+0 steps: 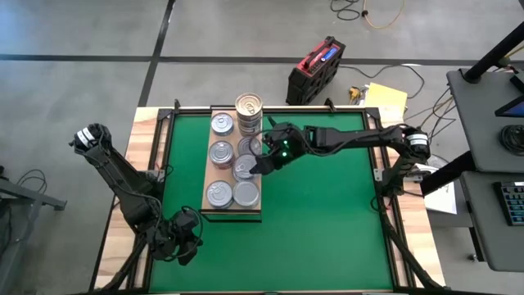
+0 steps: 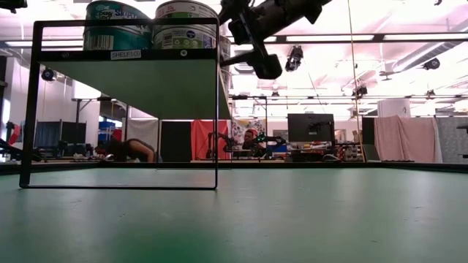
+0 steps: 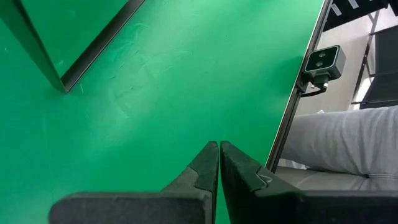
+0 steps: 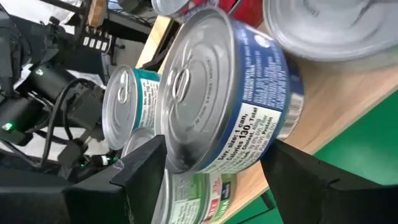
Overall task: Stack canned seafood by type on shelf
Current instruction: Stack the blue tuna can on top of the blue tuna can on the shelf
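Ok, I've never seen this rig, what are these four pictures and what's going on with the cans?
It is a robot with two dark arms at a green table. One camera looks straight down, one sits at table level, and one rides on each wrist. A wooden shelf carries round seafood tins, some stacked. The right hand is out over the shelf with its fingers spread around a blue-labelled tin that sits on another blue-labelled tin; whether it actually grips it, I cannot tell. The left hand is shut and empty, parked near the table's front left corner.
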Robot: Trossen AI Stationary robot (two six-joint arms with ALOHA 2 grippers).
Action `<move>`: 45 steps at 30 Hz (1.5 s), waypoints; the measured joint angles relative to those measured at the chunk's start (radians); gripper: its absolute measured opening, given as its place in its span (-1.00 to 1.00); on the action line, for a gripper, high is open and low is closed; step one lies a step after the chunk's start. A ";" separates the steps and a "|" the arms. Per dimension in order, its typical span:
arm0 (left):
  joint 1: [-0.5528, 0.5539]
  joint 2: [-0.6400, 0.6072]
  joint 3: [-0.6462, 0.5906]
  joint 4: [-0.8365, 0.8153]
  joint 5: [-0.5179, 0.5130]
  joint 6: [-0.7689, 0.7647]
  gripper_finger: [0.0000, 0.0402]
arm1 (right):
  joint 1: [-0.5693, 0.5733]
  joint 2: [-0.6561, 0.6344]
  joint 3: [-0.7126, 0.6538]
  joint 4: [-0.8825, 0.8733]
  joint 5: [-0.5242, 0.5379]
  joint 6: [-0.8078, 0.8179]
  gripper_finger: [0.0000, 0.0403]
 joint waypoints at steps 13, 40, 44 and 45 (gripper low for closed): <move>0.000 0.000 0.000 0.000 0.000 0.000 -1.00 | 0.004 0.000 0.000 0.007 0.027 -0.037 0.21; 0.000 -0.001 0.011 0.016 0.033 -0.009 -1.00 | -0.014 -0.143 0.000 -0.131 0.158 -0.203 -0.18; -0.002 -0.001 0.082 0.021 0.120 0.007 -1.00 | -0.014 -0.147 0.000 -0.121 0.159 -0.216 -0.46; -0.004 -0.001 0.108 0.022 0.131 0.026 -1.00 | -0.014 -0.148 0.000 -0.120 0.159 -0.220 -0.53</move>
